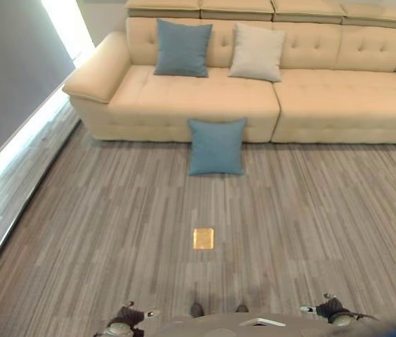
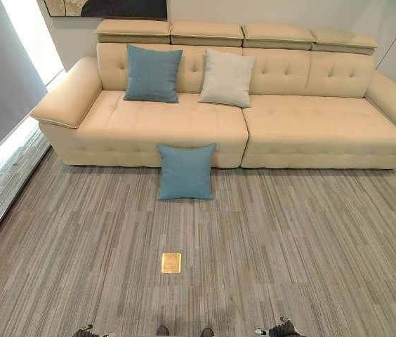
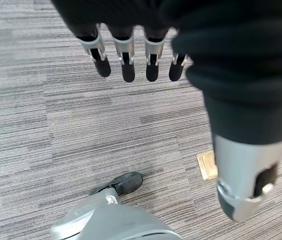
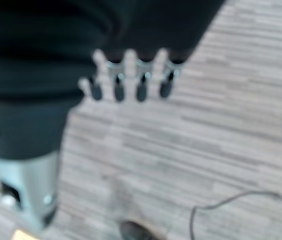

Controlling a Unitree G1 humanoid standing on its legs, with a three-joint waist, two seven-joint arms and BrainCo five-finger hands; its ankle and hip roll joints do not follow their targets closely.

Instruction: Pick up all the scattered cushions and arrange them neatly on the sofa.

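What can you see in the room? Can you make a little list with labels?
sofa: long cream tufted sofa against the wall
on the seat: square blue fabric cushion and square beige fabric cushion, both leaning on the backrest
on the floor: second blue square cushion, propped against the sofa front
floor: grey striped carpet with a small brass floor plate
left hand: open, empty
right hand: open, empty
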